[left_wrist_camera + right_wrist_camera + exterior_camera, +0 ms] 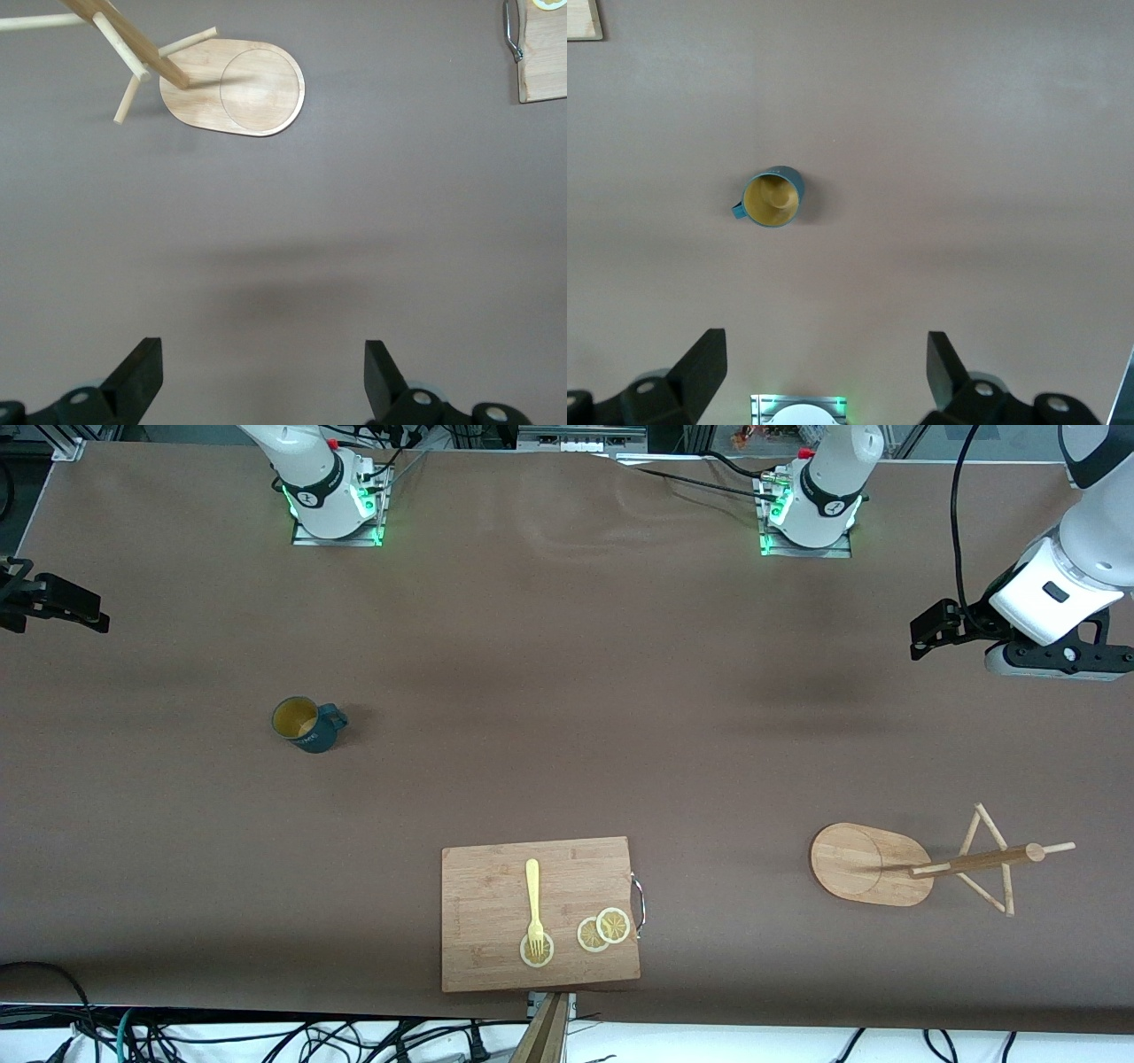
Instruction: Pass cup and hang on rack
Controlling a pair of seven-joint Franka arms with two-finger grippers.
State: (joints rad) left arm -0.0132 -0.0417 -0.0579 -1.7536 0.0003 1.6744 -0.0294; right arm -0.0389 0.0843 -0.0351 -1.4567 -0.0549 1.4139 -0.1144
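The dark teal cup [304, 724] with a yellowish inside stands upright on the brown table toward the right arm's end, and also shows in the right wrist view [772, 197]. The light wooden rack [873, 865] stands on its oval base toward the left arm's end, nearer the front camera, with its post and pegs [992, 859] bare; it also shows in the left wrist view [235, 87]. My right gripper [826, 341] is open and empty, high over the table's right-arm end [40, 598]. My left gripper [263, 354] is open and empty, high over the left-arm end [1059, 664].
A rectangular wooden cutting board [496, 895] lies at the table's front edge in the middle, with a yellow fork [533, 899] and lemon slices [604, 930] on it. Its corner shows in the left wrist view [545, 53].
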